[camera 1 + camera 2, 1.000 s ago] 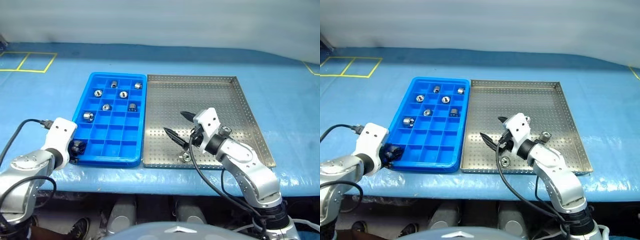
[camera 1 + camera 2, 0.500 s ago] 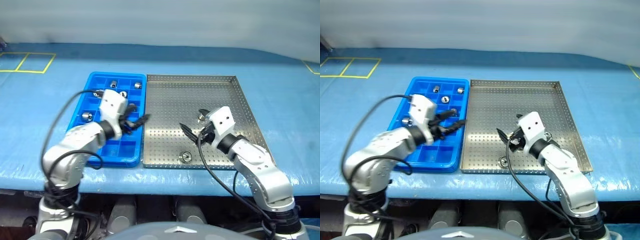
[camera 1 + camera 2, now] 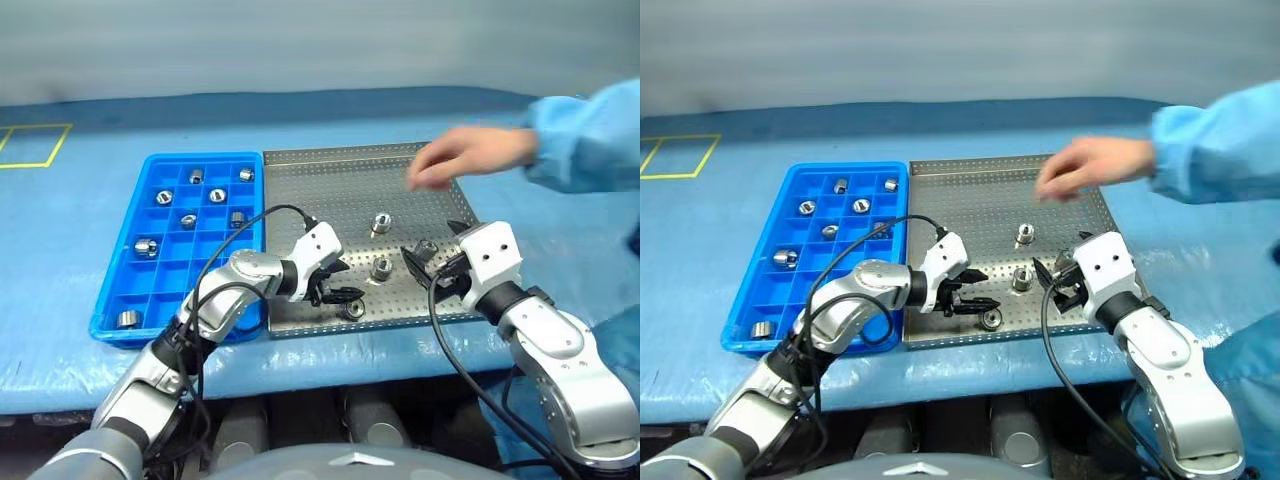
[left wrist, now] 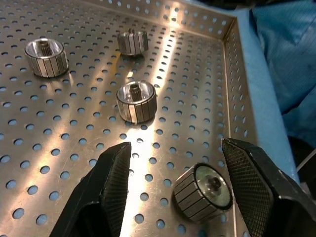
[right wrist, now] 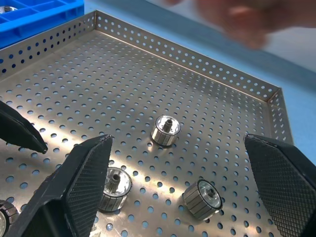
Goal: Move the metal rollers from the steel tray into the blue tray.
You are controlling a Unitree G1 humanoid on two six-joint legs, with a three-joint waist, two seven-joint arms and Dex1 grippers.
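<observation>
The left tool [image 4: 173, 185] stands released around 1 roller [image 4: 203, 192] on the steel tray [image 3: 300, 190]. The right tool [image 5: 180, 192] gapes wide, grasping nothing. Head views add a person's hand [image 3: 462, 158] and the blue tray [image 3: 115, 300].

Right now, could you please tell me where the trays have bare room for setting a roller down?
Free: the blue compartment tray's near rows beside its lone near-corner metal roller, and the perforated steel tray's far-left floor. Crowded: its near half, with rollers between both claws.

The steel tray [image 3: 330, 180], perforated and low-rimmed, lies at frame centre with the blue tray [image 3: 110, 310] touching its left edge. Four metal rollers [image 3: 381, 268] (short, ribbed, shiny) sit in the steel tray's lower half, two tipped on their sides. Eight more occupy separate blue compartments, mostly toward the top.
</observation>
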